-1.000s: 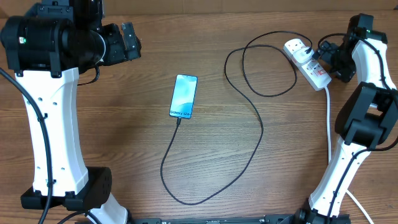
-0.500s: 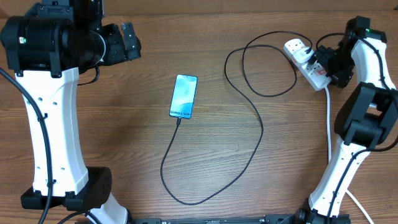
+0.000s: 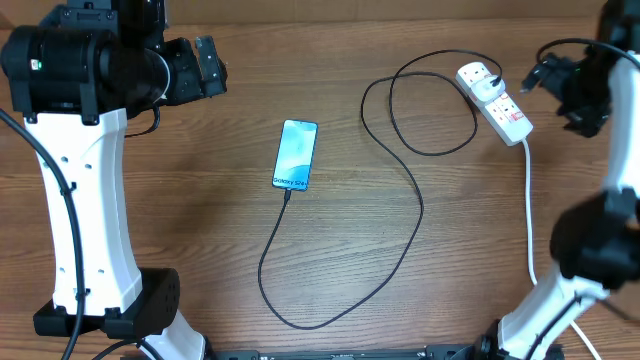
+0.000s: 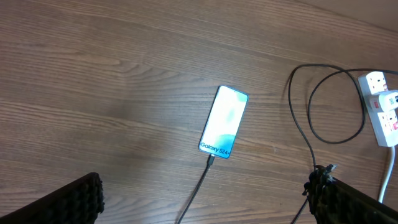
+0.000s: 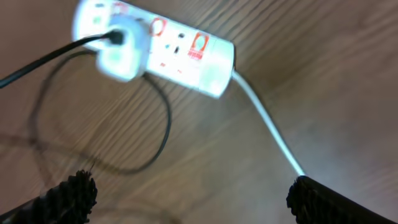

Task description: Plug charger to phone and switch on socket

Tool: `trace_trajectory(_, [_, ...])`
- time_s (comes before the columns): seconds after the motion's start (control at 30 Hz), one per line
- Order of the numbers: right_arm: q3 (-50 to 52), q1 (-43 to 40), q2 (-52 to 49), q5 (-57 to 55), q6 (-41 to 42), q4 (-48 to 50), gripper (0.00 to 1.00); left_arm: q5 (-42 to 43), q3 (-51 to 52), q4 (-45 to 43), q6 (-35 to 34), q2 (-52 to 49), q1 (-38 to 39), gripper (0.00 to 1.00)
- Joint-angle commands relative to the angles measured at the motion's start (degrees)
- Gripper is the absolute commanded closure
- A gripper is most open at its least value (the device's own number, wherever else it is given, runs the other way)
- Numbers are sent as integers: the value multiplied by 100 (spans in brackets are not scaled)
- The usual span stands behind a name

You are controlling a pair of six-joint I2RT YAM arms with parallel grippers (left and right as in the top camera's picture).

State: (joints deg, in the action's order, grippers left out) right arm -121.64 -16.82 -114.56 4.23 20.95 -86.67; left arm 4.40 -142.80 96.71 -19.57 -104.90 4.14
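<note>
Upper right of the overhead view: your right pincer [image 3: 545, 76], which half a second ago sat on the red-marked switch end of the white oblong power strip [image 3: 510, 115], has pulled away toward the frame edge. Its wrist view shows the fingers spread wide with nothing between them. The small flat phone with the blue-teal screen [image 3: 296, 154] lies at centre on the brown wooden surface [image 3: 180, 220], the thin black charger cable [image 3: 418, 205] meeting its lower end and its white plug adapter [image 3: 478, 76] seated in the strip. Judge the press as made, though the switch position cannot be read. Your left pincer [image 3: 205, 65], at upper left, is likewise wide open and empty.
</note>
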Motion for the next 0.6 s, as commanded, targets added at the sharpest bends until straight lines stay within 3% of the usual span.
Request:
trace_trajectory(0.0, [-92,214,520,-26,46,-249,0,-52,26,9,-79,22,37,0])
trace_trajectory(0.3, [376,905,2109,-199,33,-608,0,-52,26,9,-79,22,37,0])
trace_trajectory(0.57, [1784,1775,3609,-267,173,-348,0,-52,26,9,-79,22,37,0])
